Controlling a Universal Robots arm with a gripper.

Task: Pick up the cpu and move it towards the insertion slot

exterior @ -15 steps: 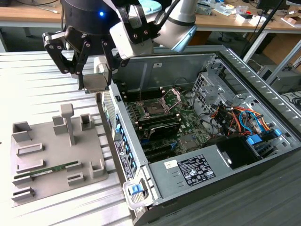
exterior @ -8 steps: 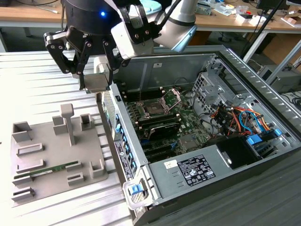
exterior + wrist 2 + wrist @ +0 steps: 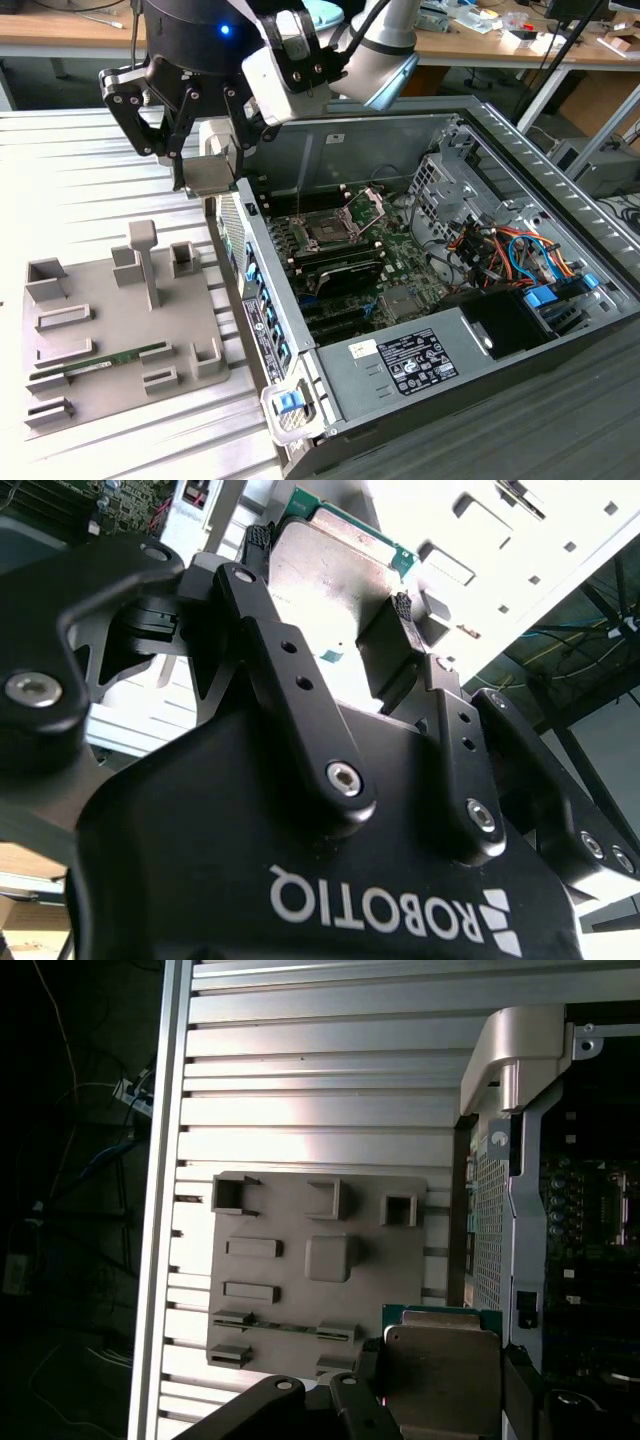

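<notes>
Fig.: you see 1 gripper [image 3: 330,575] pinching 1 cpu [image 3: 322,592] by 2 opp. edges, above the bench [image 3: 100,200] beside the case [image 3: 545,175] wall. 1 insertion slot [image 3: 325,232] lies inside, well apart.

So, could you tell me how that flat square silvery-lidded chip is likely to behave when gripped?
The flat square silvery-lidded chip looks rigid, probably not flexing. Pinched by thin edges between the black fingers, its smooth lid may let it twist or slip.

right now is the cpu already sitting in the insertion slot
No, in the exterior view the gripper holds the cpu above the edge of the case, apart from the insertion slot.
</notes>
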